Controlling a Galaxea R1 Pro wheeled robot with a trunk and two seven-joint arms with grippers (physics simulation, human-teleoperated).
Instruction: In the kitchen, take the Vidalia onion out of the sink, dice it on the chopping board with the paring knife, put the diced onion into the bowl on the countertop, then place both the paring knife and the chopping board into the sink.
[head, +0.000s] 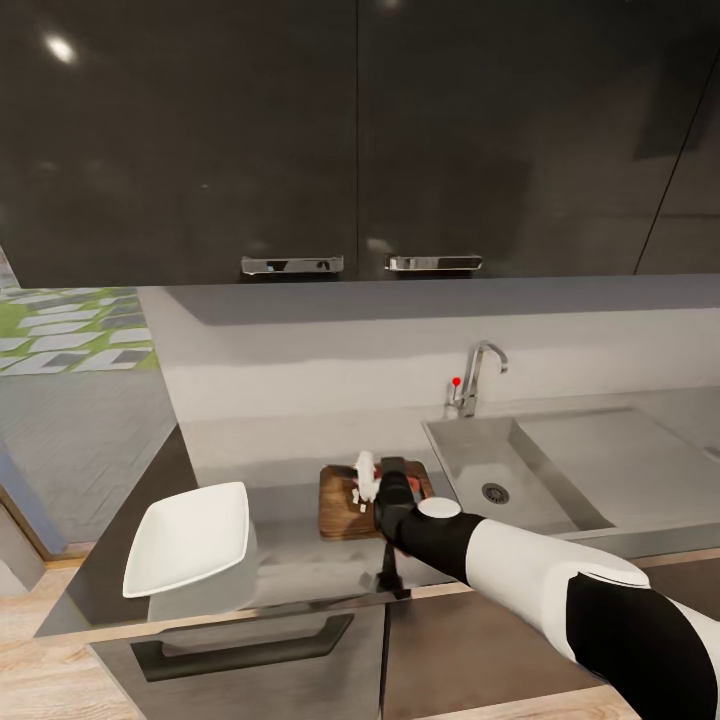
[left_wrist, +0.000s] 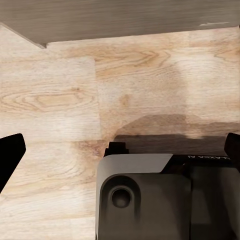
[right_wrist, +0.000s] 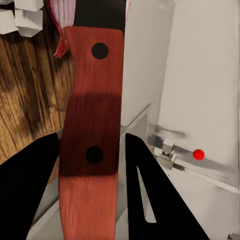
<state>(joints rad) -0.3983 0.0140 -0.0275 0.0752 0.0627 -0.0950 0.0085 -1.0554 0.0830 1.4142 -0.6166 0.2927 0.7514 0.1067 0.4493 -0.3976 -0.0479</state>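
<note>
My right gripper (head: 390, 492) hangs over the brown chopping board (head: 340, 505) on the grey countertop (head: 270, 455). In the right wrist view this gripper (right_wrist: 90, 141) is shut on the red handle of the paring knife (right_wrist: 92, 100), whose dark blade points at the onion. White and pinkish pieces of the Vidalia onion (head: 365, 476) lie on the board (right_wrist: 25, 95), seen close up as diced onion bits (right_wrist: 22, 17). The white bowl (head: 190, 540) stands to the board's left. The steel sink (head: 500, 465) lies to the right. My left gripper (left_wrist: 120, 150) is open, down over the wooden floor.
A chrome tap (head: 478, 375) with a red knob (right_wrist: 199, 154) stands behind the basin, and a flat drainer (head: 620, 460) lies to its right. Dark wall cabinets (head: 350, 140) hang above. A drawer handle (head: 240, 650) sits below the counter edge.
</note>
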